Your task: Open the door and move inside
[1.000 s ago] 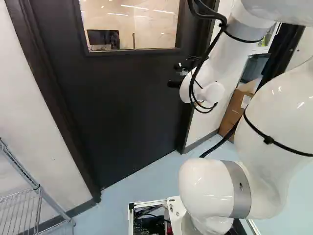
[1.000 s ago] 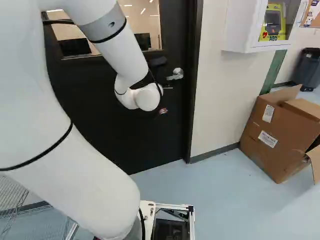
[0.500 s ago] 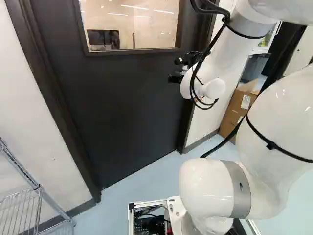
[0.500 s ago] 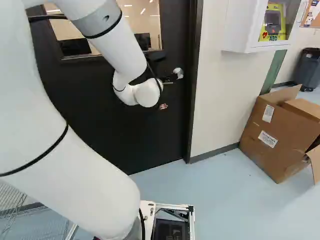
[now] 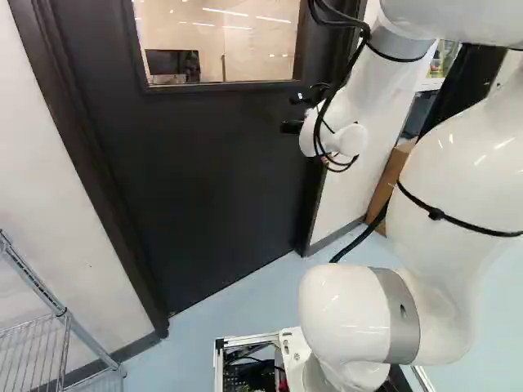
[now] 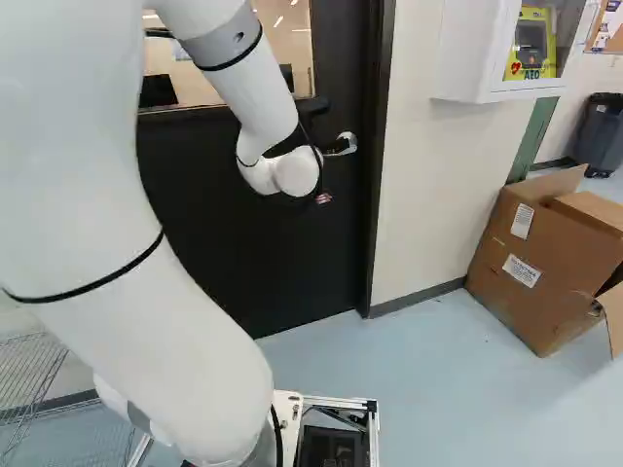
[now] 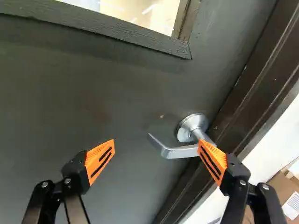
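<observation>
Ahead, closed door blocks passage; pincer gapes wide, empty; box near wall.

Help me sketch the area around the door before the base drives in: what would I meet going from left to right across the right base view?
Wire rack → door window → door handle → door frame → wall cabinet → bin.
</observation>
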Motion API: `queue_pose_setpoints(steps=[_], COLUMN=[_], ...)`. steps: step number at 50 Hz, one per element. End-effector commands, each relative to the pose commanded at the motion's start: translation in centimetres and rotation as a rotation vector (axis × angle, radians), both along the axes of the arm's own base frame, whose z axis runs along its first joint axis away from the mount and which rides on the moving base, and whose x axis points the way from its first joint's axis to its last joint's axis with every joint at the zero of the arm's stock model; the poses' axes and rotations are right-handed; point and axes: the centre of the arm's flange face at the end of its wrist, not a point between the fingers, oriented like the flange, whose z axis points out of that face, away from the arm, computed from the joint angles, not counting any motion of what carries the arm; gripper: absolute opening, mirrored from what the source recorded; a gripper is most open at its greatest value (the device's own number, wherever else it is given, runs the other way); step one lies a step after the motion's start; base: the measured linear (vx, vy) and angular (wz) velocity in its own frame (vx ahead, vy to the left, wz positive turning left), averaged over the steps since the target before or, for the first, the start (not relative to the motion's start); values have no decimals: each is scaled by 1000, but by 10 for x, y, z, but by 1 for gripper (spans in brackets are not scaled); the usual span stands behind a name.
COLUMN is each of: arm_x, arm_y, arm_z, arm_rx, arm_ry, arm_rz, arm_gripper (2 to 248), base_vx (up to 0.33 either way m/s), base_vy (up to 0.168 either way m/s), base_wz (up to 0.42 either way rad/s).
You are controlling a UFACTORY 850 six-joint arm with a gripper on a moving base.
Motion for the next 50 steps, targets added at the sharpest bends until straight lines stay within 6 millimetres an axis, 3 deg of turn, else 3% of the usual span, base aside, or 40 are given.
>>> queue_pose_setpoints(steps=[19, 50], arm_x=[32, 37], arm_y=[-2, -3], arm_z=[-10, -43], arm_rx=[3, 19], arm_ry=[14, 79], arm_rz=[11, 12], arm_gripper=[247, 247], base_vx=[0, 0], base_vy=[0, 0], base_wz=[0, 0])
